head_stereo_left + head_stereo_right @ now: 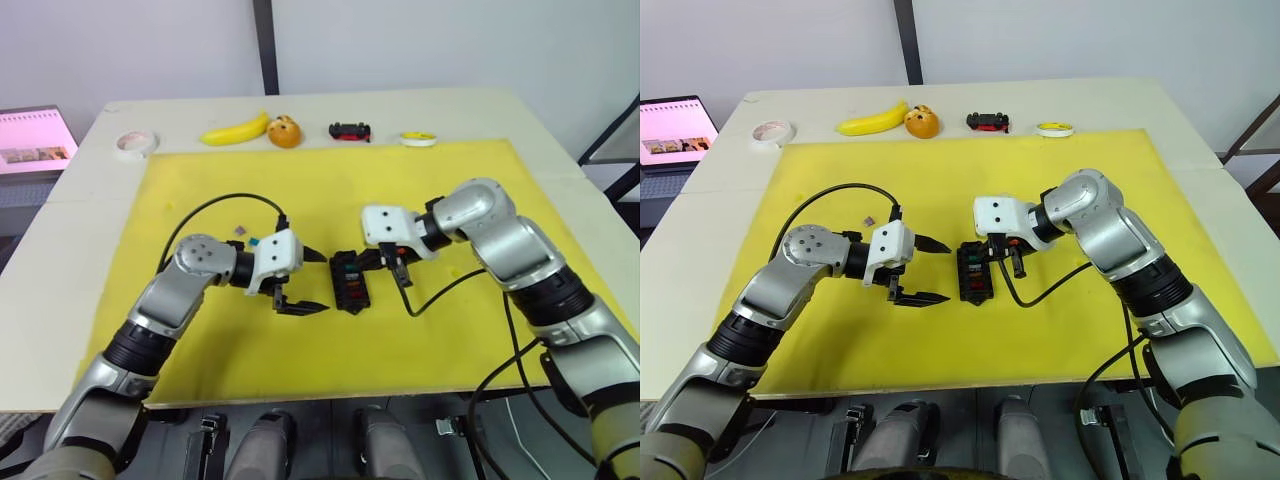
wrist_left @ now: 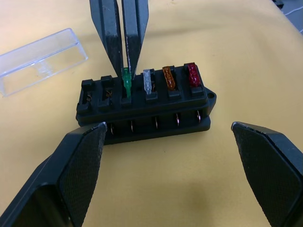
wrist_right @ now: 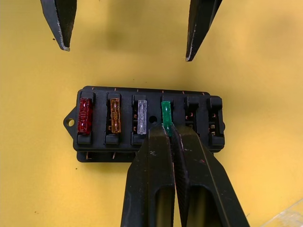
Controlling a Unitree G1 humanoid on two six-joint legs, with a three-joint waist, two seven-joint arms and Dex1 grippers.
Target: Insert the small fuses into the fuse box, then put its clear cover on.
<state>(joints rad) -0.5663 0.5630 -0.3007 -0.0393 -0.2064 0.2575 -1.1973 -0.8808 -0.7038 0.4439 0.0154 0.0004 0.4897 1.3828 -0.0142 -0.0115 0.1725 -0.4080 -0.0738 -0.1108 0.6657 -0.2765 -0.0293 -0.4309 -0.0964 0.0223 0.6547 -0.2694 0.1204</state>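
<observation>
The black fuse box (image 1: 350, 281) lies mid-mat between both grippers. A red fuse (image 3: 85, 116), an orange fuse (image 3: 115, 116) and a grey fuse (image 3: 141, 117) sit in one row of its slots. My right gripper (image 3: 165, 131) is shut on a green fuse (image 3: 166, 115) standing in the fourth slot; the two slots beyond it are bare. My left gripper (image 1: 318, 282) is open, its fingers spread just left of the box without touching it. The clear cover (image 2: 40, 59) lies on the mat on the box's right-gripper side. A small loose fuse (image 1: 240, 231) rests near my left wrist.
The yellow mat (image 1: 200, 340) covers most of the table. Along the back edge lie a tape roll (image 1: 133, 143), a banana (image 1: 237, 130), an orange (image 1: 285, 131), a black-and-red toy car (image 1: 350, 131) and a yellow tape roll (image 1: 418, 139). Black cables loop over the mat by both arms.
</observation>
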